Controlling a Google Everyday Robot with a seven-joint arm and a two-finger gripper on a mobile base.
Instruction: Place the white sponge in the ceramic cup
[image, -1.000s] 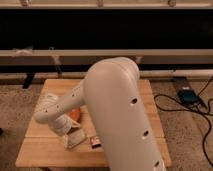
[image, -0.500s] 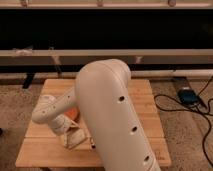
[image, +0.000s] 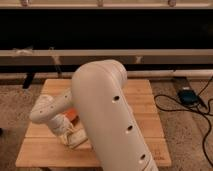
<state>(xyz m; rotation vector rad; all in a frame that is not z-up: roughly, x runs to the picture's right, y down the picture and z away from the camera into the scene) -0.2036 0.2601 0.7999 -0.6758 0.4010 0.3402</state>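
A: Sponge location?
B: Pale block, probably the white sponge, at the left front of the wooden surface, just below the orange bowl.
A: End effector?
B: End effector low at that block, partly behind the arm. Spread or closed: cannot tell.

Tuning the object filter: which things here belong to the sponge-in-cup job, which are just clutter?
Job: gripper, low over table front-left; pale lump below it, maybe the white sponge; ceramic cup not visible.
Lying about: orange bowl, floor cables.
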